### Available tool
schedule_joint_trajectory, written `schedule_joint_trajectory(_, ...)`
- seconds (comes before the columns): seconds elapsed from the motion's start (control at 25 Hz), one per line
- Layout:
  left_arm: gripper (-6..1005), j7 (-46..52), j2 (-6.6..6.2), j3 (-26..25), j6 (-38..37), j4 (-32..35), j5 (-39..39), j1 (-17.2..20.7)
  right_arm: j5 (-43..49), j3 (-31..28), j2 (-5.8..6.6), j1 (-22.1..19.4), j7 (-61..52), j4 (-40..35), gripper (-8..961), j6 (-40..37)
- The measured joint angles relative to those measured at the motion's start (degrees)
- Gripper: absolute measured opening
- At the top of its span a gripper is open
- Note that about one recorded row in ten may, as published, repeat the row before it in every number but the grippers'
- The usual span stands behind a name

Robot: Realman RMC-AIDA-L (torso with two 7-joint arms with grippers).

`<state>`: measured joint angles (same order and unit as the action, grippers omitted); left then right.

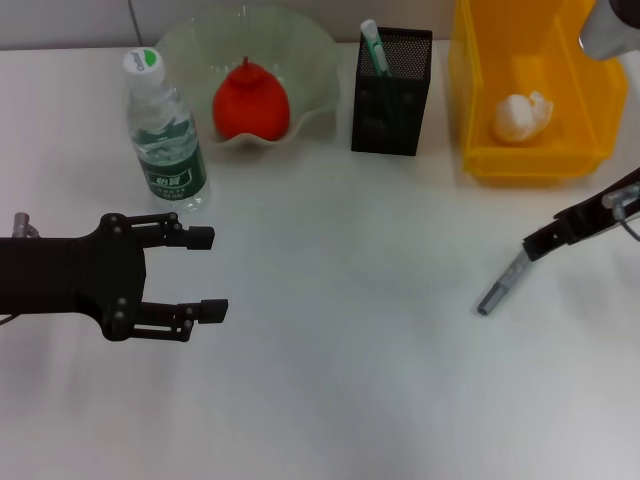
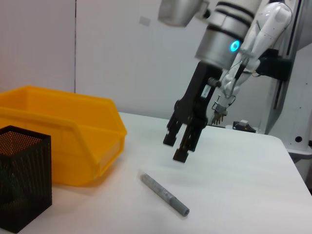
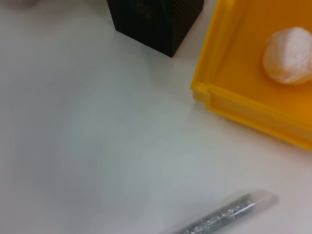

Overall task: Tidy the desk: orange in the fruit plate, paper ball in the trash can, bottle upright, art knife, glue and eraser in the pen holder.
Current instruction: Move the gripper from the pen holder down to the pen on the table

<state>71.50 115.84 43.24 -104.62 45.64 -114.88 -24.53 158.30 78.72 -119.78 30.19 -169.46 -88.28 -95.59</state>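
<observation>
On the white desk (image 1: 330, 390) the bottle (image 1: 165, 135) stands upright at the back left. The orange (image 1: 250, 105) lies in the fruit plate (image 1: 190, 45). The art knife (image 1: 373, 45) sticks out of the pen holder (image 1: 392, 95). The paper ball (image 1: 522, 115) rests in the trash can (image 1: 480, 100). The grey glue (image 1: 503, 283) lies flat at the right. My right gripper (image 2: 175, 148) hovers just above its far end, fingers wide apart and empty. My left gripper (image 1: 210, 274) stands open and empty in front of the bottle. The eraser is out of view.
The trash can (image 2: 73, 141) and pen holder (image 2: 22, 180) stand side by side along the back edge, behind the glue (image 2: 165, 195). In the right wrist view the glue (image 3: 219, 219) lies a short way from the trash can (image 3: 229, 102) corner.
</observation>
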Motion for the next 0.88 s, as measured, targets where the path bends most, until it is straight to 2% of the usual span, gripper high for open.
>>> schedule_joint_trajectory(0.28,816,-0.3,-0.08,0.2,-0.3,0.1,0.0,-0.4,-1.0,0.0,-0.02,2.9,-0.1,11.5,813,6.0)
schedule_joint_trajectory(0.48,816,-0.4,-0.08,0.2,-0.3,0.1,0.0,-0.4,-0.6,0.1,0.09,5.3,-0.1,16.1,812,8.8)
schedule_joint_trajectory(0.88,816,-0.4,0.21,0.1,0.1,-0.2,0.0,-0.3,1.7,0.3,0.23,8.2,-0.1,20.5,812,10.9)
